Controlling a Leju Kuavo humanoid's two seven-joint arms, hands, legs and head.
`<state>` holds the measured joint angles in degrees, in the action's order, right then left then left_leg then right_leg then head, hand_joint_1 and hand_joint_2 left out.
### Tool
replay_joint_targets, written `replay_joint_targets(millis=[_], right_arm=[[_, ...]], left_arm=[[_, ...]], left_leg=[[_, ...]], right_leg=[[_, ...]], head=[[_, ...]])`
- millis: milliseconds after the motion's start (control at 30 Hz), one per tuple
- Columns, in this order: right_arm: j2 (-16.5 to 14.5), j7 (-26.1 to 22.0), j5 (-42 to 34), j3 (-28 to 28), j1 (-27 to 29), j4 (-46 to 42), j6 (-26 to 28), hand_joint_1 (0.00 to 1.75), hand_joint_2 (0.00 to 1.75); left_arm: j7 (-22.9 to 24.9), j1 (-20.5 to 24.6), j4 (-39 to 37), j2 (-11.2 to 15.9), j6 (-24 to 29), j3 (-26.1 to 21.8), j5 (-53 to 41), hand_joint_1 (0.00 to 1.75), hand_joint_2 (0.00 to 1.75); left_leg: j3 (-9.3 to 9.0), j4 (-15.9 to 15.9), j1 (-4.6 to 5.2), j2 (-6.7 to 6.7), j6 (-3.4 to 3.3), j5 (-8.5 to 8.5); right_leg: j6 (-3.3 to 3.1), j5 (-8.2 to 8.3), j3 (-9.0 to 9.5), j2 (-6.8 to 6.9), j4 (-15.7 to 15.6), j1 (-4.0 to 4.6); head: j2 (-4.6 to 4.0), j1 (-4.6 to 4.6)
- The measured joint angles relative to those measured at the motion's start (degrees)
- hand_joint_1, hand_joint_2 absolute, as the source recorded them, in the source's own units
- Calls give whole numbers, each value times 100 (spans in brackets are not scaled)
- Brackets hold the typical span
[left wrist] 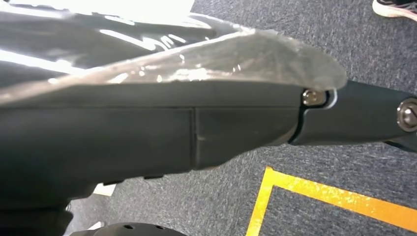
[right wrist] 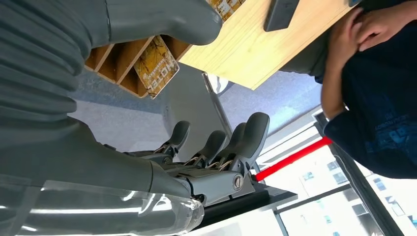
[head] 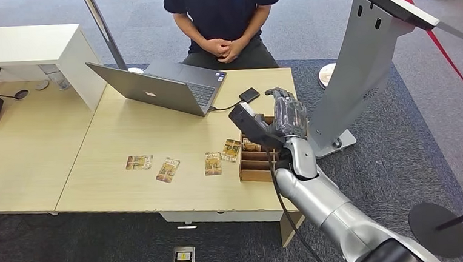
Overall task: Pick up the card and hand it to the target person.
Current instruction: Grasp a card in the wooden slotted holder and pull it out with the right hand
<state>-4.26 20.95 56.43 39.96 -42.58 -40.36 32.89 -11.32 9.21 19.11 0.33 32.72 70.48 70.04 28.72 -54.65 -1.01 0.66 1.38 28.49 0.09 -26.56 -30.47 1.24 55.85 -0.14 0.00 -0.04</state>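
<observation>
silver right hand hovers, fingers apart, over wooden box.

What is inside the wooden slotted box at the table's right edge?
The wooden box holds at least one patterned card standing upright in a slot. The right hand hovers over its far end, covering whatever sits in the slots beneath it.
</observation>
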Motion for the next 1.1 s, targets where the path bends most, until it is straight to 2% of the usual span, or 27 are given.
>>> replay_joint_targets(millis=[267,367,467,567,833,1100], right_arm=[[224,176,316,-140,653,-1020,-230,68,175],[289,232,471,-139,843,-1274,-378,65,175],[324,271,584,-135,980,-1423,-482,72,175],[337,279,663,-129,1043,-1464,-562,76,175],[302,278,809,-96,1056,-1343,-661,73,175],[135,255,876,-68,918,-956,-728,76,175]], left_arm=[[-181,-8,-10,0,-48,-18,-48,0,0],[-233,-60,-9,0,-46,-21,-78,0,0],[-236,-67,-8,1,-45,-21,-122,0,0],[-237,-64,-8,1,-46,-22,-151,0,0],[-238,-62,-8,1,-46,-26,-226,0,0],[-208,-73,-8,0,-46,-26,-264,0,0]], left_leg=[[1,0,0,1,0,0],[1,0,0,1,0,1],[2,1,0,1,0,0],[2,1,0,1,0,0],[4,1,0,0,1,-2],[5,1,0,-1,1,-2]], right_leg=[[0,0,0,0,0,0],[0,0,-1,0,-1,0],[0,0,0,0,-1,0],[0,1,0,0,-1,0],[0,2,0,0,0,0],[0,2,0,0,0,0]], head=[[0,1],[0,1],[0,0],[0,1],[0,0],[0,0]])
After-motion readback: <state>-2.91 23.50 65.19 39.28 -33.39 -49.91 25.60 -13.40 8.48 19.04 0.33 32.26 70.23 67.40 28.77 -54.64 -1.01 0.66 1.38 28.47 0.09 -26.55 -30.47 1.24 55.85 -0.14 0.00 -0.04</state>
